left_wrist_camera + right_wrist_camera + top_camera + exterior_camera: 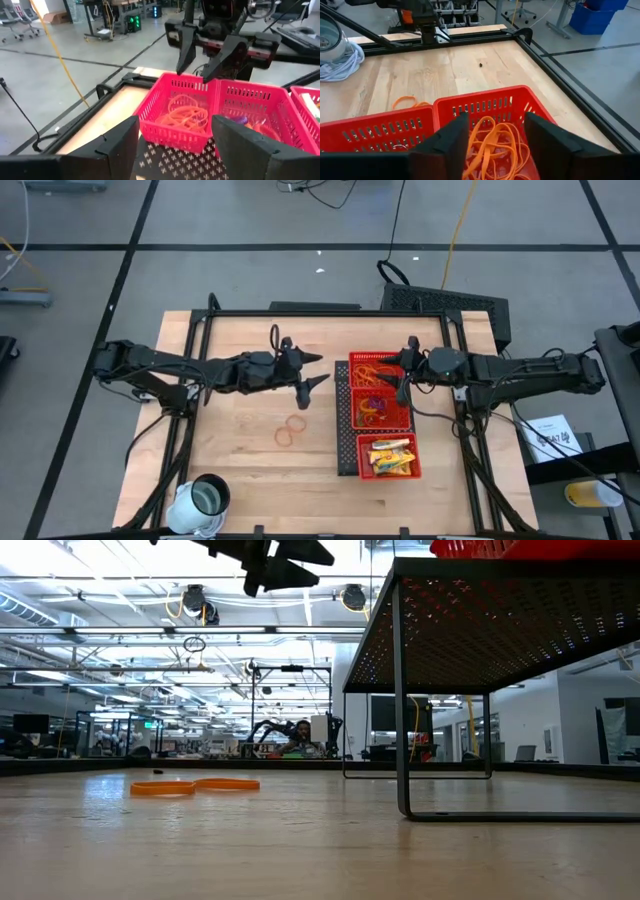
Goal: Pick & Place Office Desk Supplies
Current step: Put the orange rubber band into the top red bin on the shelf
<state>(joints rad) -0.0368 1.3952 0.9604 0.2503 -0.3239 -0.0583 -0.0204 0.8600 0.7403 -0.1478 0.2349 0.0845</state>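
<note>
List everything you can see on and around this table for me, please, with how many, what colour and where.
Baskets: three, red mesh, in a row, raised on a dark perforated stand, right of table centre.
Rubber bands in baskets: a pile, orange, far basket.
Mixed small pieces: several, orange and purple, middle basket.
Packets: a few, yellow-orange, near basket.
Loose rubber bands: two, orange-tan, flat on the wood left of the baskets.
Cup: one, white, near left corner of the table.
Table: one, light wood, dark frame.
Left gripper: dark, open, in the air left of the baskets.
Right gripper: dark, open, above the rubber-band basket.
</note>
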